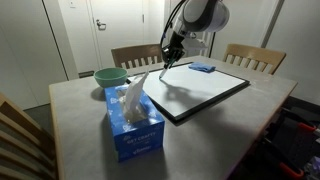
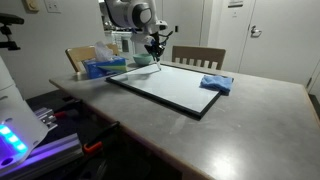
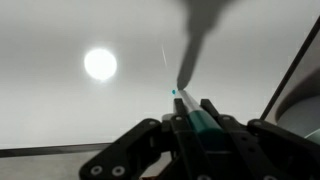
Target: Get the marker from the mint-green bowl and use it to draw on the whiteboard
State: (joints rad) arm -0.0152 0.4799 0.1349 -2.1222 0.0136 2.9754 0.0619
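My gripper (image 1: 172, 50) hangs over the far-left corner of the whiteboard (image 1: 205, 88), shut on the marker. In the wrist view the white and teal marker (image 3: 195, 118) sits clamped between the fingers (image 3: 212, 112), and its tip points at the white surface (image 3: 80, 110). The marker's blurred shadow runs up from the tip, beside a faint thin line on the board. The other exterior view shows the gripper (image 2: 153, 47) at the board's (image 2: 170, 88) far corner. The mint-green bowl (image 1: 110, 75) stands on the table left of the board, apart from the gripper.
A blue tissue box (image 1: 133, 120) stands at the front of the table, also seen at the back in the other exterior view (image 2: 103, 67). A folded blue cloth lies on the whiteboard's far side. Wooden chairs (image 1: 248, 57) stand round the table.
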